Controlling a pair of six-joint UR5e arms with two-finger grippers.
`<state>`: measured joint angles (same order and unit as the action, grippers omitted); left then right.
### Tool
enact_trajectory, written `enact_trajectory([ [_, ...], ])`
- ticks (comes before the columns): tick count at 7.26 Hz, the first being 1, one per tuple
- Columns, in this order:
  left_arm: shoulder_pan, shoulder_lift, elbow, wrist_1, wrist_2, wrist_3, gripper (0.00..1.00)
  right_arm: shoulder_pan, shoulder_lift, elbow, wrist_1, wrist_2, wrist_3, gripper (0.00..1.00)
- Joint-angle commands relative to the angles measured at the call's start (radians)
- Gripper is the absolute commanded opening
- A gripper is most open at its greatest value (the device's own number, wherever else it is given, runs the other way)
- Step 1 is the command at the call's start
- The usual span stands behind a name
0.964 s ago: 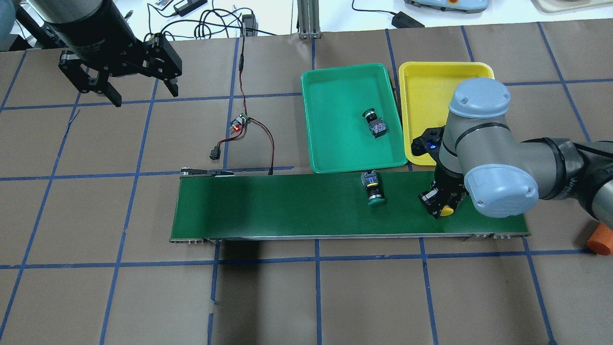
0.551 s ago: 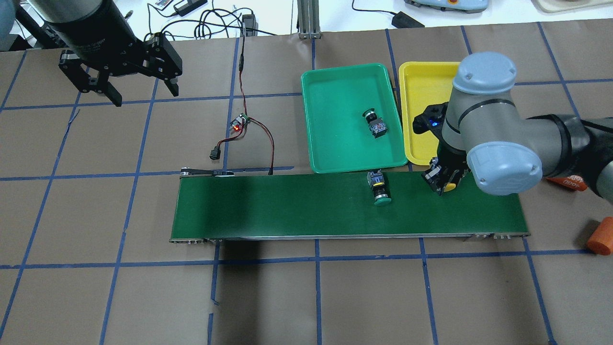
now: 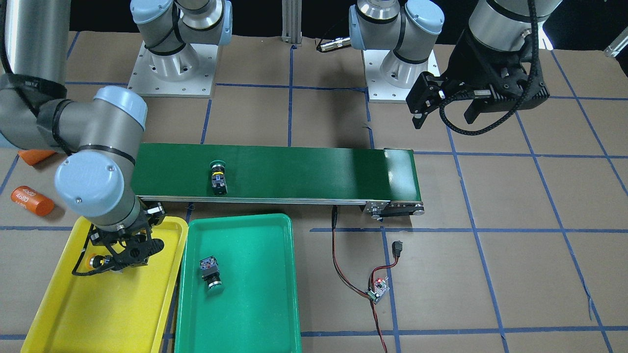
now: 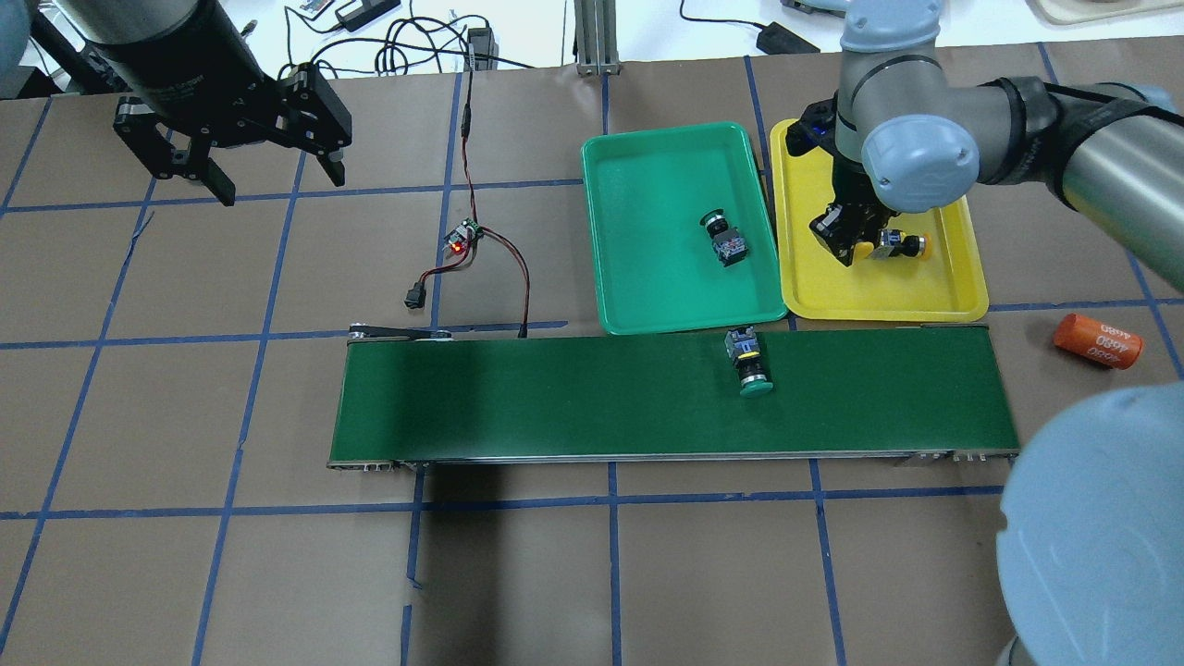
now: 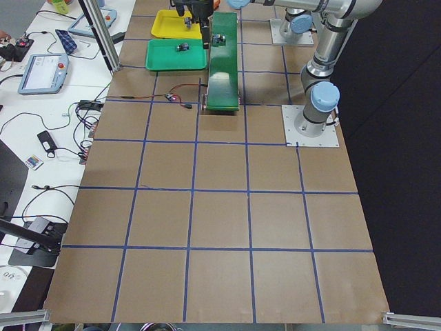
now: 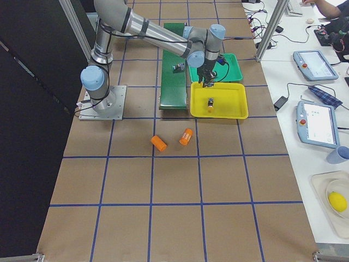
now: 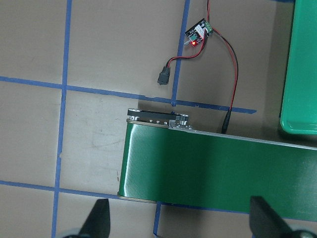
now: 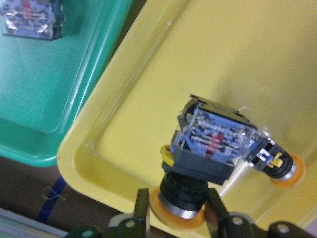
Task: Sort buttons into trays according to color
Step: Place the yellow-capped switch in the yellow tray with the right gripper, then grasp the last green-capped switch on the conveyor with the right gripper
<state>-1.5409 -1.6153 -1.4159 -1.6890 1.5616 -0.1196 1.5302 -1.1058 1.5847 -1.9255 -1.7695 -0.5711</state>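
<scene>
We see the right arm come in from the right edge of the overhead view and reach toward the upper left. Its wrist is bent so that the right tool (image 4: pixel 853 242) points down over the yellow tray (image 4: pixel 879 298) in the upper right of the frame. In the right wrist view its fingers (image 8: pixel 142 203) are on either side of a yellow button's cap, with the switch body turned toward the tray floor. We cannot tell whether it touches the tray. A second yellow button (image 4: pixel 902 244) lies on its side in the same tray, just beside the held one.

The left arm hangs at the upper left of the overhead view. Its left tool (image 4: pixel 277 180) points down over the brown surface (image 4: pixel 185 573) with its fingers spread wide around nothing, well apart from both trays.

The green tray (image 4: pixel 638 287) sits just left of the yellow one, and a green button (image 4: pixel 724 239) lies in it near its right wall. Another green button (image 4: pixel 747 363) lies on the conveyor belt (image 4: pixel 518 398), just below that tray's lower right corner. An orange cylinder (image 4: pixel 1098 341) lies on the surface to the right of the belt.
</scene>
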Motion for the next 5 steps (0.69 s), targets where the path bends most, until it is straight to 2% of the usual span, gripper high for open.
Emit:
enact_trajectory([
  [1, 0.001, 0.000, 0.000, -0.001, 0.000, 0.000, 1.00, -0.009, 0.026, -0.032, 0.043, -0.001, -0.021, 1.00],
  [3, 0.001, 0.000, 0.000, 0.000, 0.000, 0.000, 1.00, 0.005, -0.078, -0.020, 0.208, 0.018, 0.061, 1.00],
  [4, 0.001, 0.000, 0.000, 0.000, 0.000, 0.000, 1.00, 0.019, -0.133, 0.045, 0.233, 0.074, 0.136, 1.00],
  [5, 0.001, 0.000, 0.000, -0.001, 0.000, 0.000, 1.00, 0.048, -0.205, 0.155, 0.215, 0.108, 0.178, 0.99],
])
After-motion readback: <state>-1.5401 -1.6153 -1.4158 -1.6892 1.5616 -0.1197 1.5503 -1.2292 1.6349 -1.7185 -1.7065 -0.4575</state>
